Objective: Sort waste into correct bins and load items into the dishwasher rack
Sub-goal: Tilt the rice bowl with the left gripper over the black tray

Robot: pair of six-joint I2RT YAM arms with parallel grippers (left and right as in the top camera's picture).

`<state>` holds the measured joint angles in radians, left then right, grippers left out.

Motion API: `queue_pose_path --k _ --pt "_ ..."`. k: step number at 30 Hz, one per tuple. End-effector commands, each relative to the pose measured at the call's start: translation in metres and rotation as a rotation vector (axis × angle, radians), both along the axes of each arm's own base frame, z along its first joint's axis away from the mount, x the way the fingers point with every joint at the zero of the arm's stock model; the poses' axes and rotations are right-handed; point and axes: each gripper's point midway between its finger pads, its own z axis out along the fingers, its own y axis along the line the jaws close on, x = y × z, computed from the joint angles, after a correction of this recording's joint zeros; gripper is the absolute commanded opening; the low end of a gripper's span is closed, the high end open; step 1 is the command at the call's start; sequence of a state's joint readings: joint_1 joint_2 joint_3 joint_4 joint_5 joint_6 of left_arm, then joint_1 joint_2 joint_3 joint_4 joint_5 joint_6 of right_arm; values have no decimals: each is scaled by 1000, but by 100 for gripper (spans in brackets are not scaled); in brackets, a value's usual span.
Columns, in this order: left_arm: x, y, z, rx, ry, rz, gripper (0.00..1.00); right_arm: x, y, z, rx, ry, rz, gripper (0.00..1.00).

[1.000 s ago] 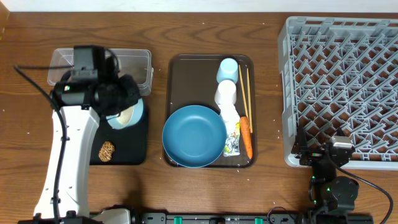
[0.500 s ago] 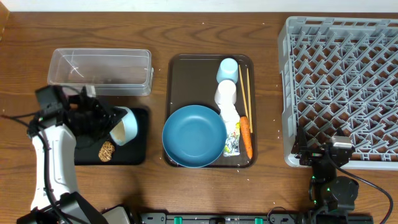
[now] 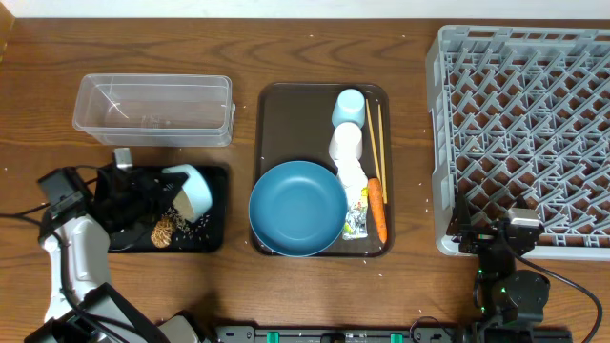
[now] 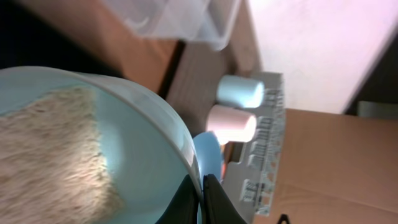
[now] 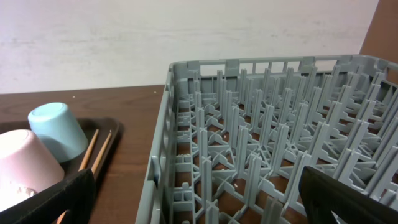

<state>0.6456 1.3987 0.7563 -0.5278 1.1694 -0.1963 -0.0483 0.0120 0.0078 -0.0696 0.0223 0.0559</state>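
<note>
**Sorting barely begun, rack not yet loaded**

The dishwasher rack (image 3: 519, 133) stands at the right with nothing in its grid, so by my reading none of the loading is done. The dark brown serving tray (image 3: 295, 119) in the middle carries most of the work left. The large dark blue dish (image 3: 297, 208) lies at its near end. The clear tub (image 3: 152, 110) at the far left looks empty.

Just in front of it, the black tray (image 3: 217, 181) is where the action is. The small pale bowl (image 3: 191, 188) is tipped on its side over it. The left gripper (image 4: 200, 190) is clamped on the bowl's rim, one finger inside and one outside.

The whitish-pink cup (image 3: 346, 145) and light blue cup (image 3: 350, 107) lie on the serving tray beside the dish. So do the crumpled wrapper (image 3: 355, 205), the carrot (image 3: 378, 208) and the chopsticks (image 3: 375, 133) along the right edge, all unsorted.

The brown food lump (image 3: 164, 231) already sits in the black tray. Loose rice (image 3: 191, 224) is scattered next to it, though the wrist view shows a good mass inside the bowl, so the emptying seems only partly done.

The right gripper (image 3: 474, 232) rests by the rack's near left corner, fingers apart and holding nothing.
</note>
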Motion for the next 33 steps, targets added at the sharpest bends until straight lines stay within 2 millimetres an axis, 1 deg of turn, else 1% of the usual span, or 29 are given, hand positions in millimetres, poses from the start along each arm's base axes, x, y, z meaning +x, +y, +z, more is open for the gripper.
queue_pose_path --k 1,4,9,16,22,27,29,31,33 --pt "0 6 23 -54 -122 -3 6 0 -3 0 -2 -1 -14 99" --pt "-2 13 23 -63 -118 25 6 0 -3 0 -2 -1 -14 99" --pt "-5 10 24 -76 -150 13 6 0 -3 0 -2 -1 -14 99" --pt "-7 10 22 -84 -134 16 6 0 -3 0 -2 -1 -14 99" --pt "-13 11 6 -60 -29 46 6 0 -3 0 -2 -1 -14 99" --pt "-14 11 5 -59 -23 48 6 0 -3 0 -2 -1 -14 99" --pt "-15 15 -3 -23 9 61 6 0 -3 0 -2 -1 -14 99" --pt "-18 21 -16 7 95 101 6 0 -3 0 -2 -1 -14 99" --pt "-18 23 -18 15 108 108 6 0 -3 0 -2 -1 -14 99"
